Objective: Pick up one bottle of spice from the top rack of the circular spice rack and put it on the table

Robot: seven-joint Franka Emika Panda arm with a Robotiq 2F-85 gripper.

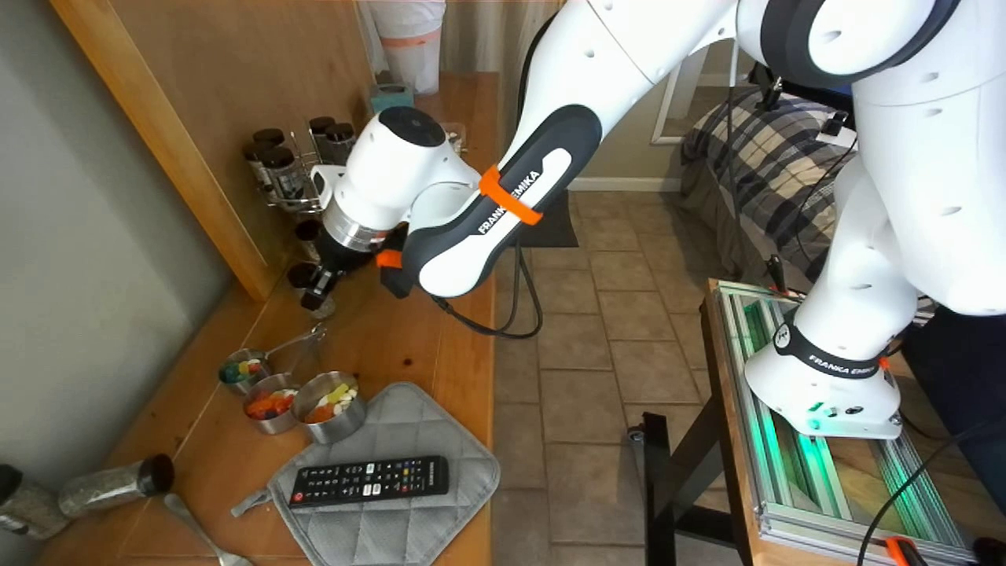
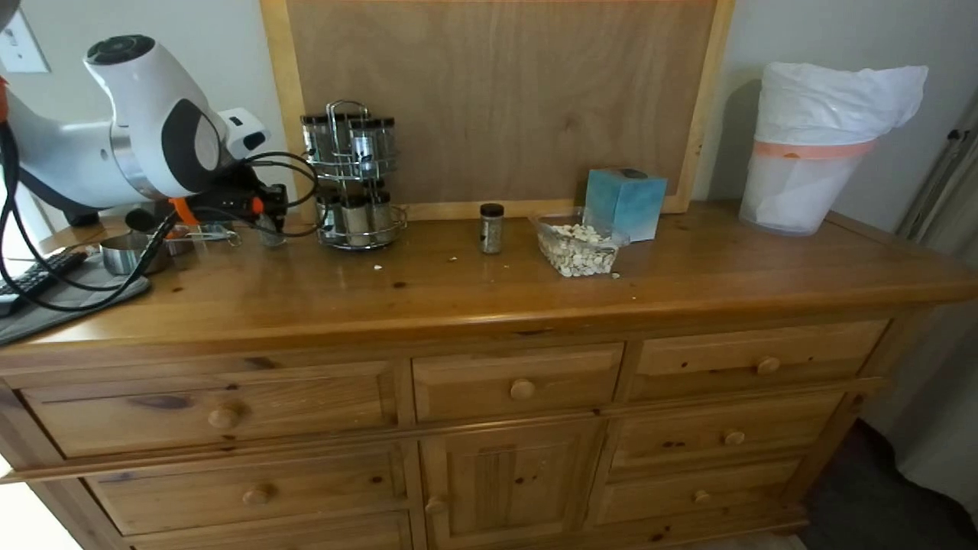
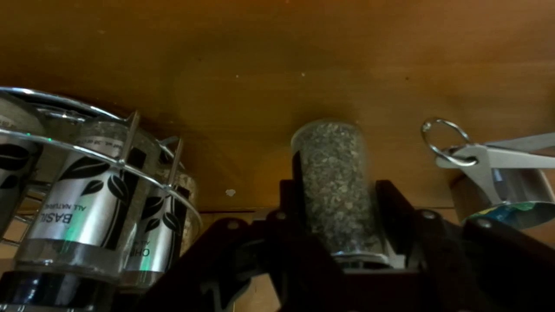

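The spice bottle [image 3: 336, 186], full of grey-green flakes [image 3: 331, 160], is held between the fingers [image 3: 392, 212], which are set at its width, one on either side. In the wrist view it is seen nearly whole, base toward the counter [image 2: 443, 294] and cap end lost among the fingers; whether the counter is touched by the base cannot be told. In both exterior views the bottle is partly covered by the end of the white arm [image 1: 589, 71], and is found near the circular spice rack [image 2: 359, 246], between it and the measuring cups [image 1: 338, 427].

Lettering can be read in the wrist view: BASIL appears upside down on the silvery label [image 3: 73, 195] of a racked jar [image 3: 65, 255]. Both tiers, the top rack [image 2: 355, 163] included, are shown in an exterior view, where a loose capped jar [image 2: 491, 229] is seen upright on the counter, near a clear tub [image 2: 544, 229] of pale pieces [image 2: 578, 252] and a blue box [image 2: 625, 205]. Seen from above in an exterior view, the cups are seen to hold red, yellow and orange pieces [image 1: 271, 405], and a black remote [image 1: 368, 481] is shown lying across a grey quilted pad [image 1: 409, 534].
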